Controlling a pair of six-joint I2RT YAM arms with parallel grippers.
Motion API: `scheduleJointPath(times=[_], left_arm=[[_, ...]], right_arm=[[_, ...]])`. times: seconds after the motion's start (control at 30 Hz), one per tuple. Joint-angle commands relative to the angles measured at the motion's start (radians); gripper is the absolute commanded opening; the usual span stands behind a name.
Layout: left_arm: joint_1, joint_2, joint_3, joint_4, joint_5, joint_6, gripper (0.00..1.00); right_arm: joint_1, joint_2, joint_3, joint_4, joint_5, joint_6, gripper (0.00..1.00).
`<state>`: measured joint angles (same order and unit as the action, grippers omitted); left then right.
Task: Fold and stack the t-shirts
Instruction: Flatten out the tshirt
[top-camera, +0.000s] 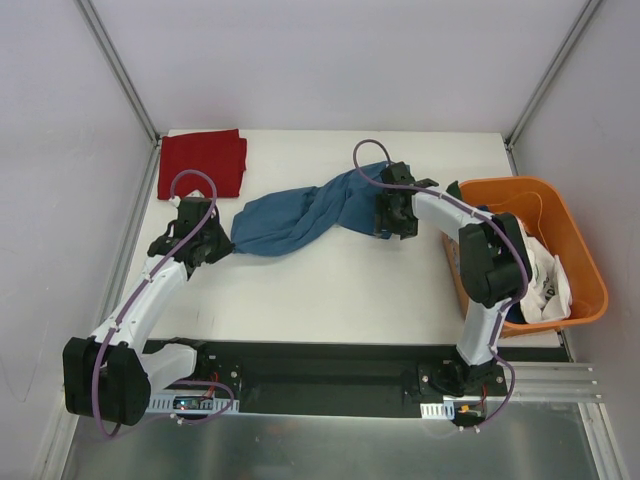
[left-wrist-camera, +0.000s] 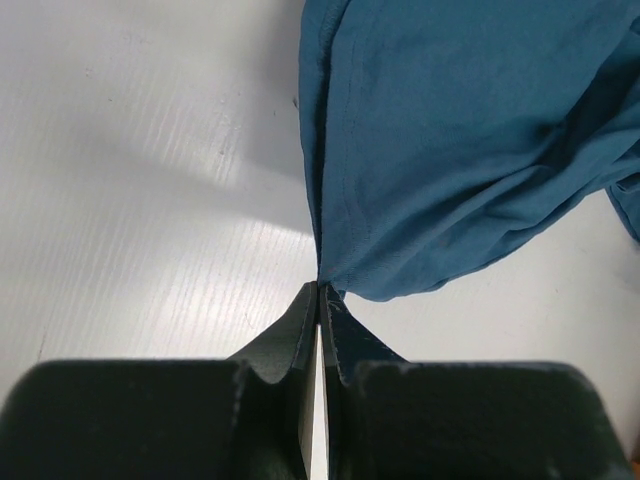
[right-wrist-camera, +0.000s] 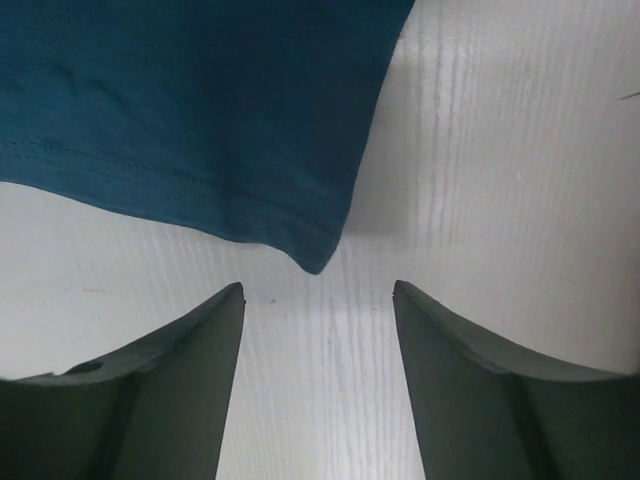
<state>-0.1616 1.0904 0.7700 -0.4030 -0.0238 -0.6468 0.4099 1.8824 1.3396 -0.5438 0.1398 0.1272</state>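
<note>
Left claw (left-wrist-camera: 320, 292) is pinched shut on an edge of the blue tee (top-camera: 300, 215), which lies bunched on the table (top-camera: 330, 290). Right claw (right-wrist-camera: 318, 295) stands apart and empty, with the hem corner just ahead of it. Closing here could miss the cloth, or catch too little and slip.

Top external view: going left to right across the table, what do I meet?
Folded deep red cotton t-shirt → crumpled teal-blue cotton t-shirt → right gripper → orange plastic basket.
</note>
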Motion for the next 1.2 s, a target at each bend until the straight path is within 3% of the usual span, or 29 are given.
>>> scheduleJointPath(times=[0.0,0.47,0.6,0.67,0.9,1.17], left_arm=[[0.011,-0.009,0.008,0.021,0.022,0.027,0.0],[0.011,-0.023,0.003,0.026,0.053,0.022,0.0],[0.011,-0.021,-0.001,0.024,0.059,0.012,0.0],[0.011,-0.021,0.009,0.024,0.068,0.01,0.0],[0.011,-0.085,0.127,0.024,0.058,0.021,0.0],[0.011,-0.247,0.399,0.016,-0.08,0.044,0.0]], right_arm=[[-0.006,0.024,0.043,0.031,-0.052,-0.015,0.61],[-0.032,0.124,0.09,0.065,-0.062,-0.028,0.36],[-0.037,0.116,0.098,0.07,-0.089,-0.047,0.1],[-0.037,0.071,0.093,0.07,-0.108,-0.054,0.01],[-0.037,-0.261,0.064,0.065,-0.083,-0.086,0.01],[-0.04,-0.627,0.284,-0.001,0.044,-0.121,0.01]])
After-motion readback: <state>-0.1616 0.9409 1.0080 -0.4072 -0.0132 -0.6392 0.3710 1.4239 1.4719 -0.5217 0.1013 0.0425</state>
